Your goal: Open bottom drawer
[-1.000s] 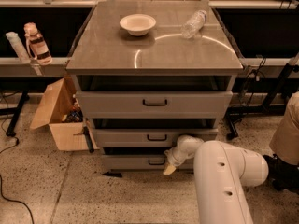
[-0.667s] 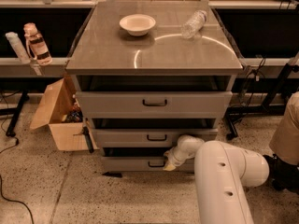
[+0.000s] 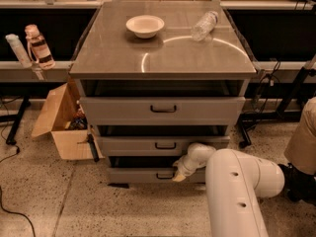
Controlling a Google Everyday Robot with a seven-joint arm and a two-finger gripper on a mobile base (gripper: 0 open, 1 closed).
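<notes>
- At six o'clock in the camera view, low on the grey cabinet, sits the bottom drawer [image 3: 133, 175], the narrowest and shortest of three fronts, with a dark gap above it.
- Its small black handle [image 3: 164, 175] is at the centre of the front.
- At the handle's three o'clock end is the gripper [image 3: 178, 176], its pale tip touching or just beside the bracket; it is closed, but whether it is clamped on the handle cannot be told.
- From five o'clock the bulky white arm [image 3: 237, 191] reaches in, its wrist bending toward the drawer.
- Above, the middle drawer [image 3: 128, 145] and the widest top drawer [image 3: 118, 110] each carry their own black handle.
- On the cabinet top [image 3: 123, 53], a white bowl [image 3: 144, 25] stands at twelve o'clock, and a clear plastic bottle [image 3: 204, 25] lies on its side at one o'clock.
- At nine o'clock, an open cardboard box [image 3: 54, 117] stands on the speckled floor beside the cabinet.
</notes>
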